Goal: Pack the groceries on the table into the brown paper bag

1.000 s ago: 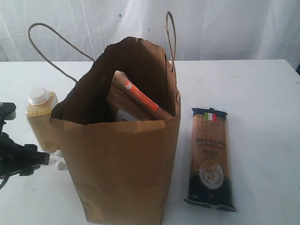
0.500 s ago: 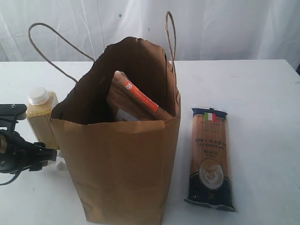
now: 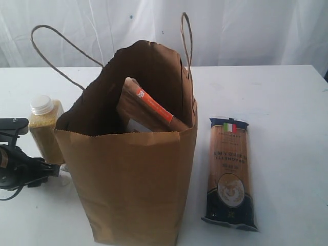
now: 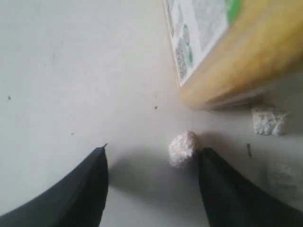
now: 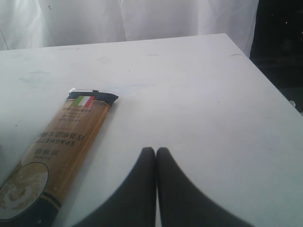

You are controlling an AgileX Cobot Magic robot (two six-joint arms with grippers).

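Straddling white lump beside yellow-grain bottle, left tool parted; right tool pinched closed, bare table ahead.

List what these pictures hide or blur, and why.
- Exterior view: bag hides anything beneath the pouch.
- Exterior view: bag covers the bottle's side.
- Right wrist view: frame edge cuts off the packet's end.
- Left wrist view: white lump too blurred to identify.

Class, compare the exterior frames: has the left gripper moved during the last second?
Yes. The left gripper has edged rightward, closer to the yellow-grain bottle and brown paper bag.
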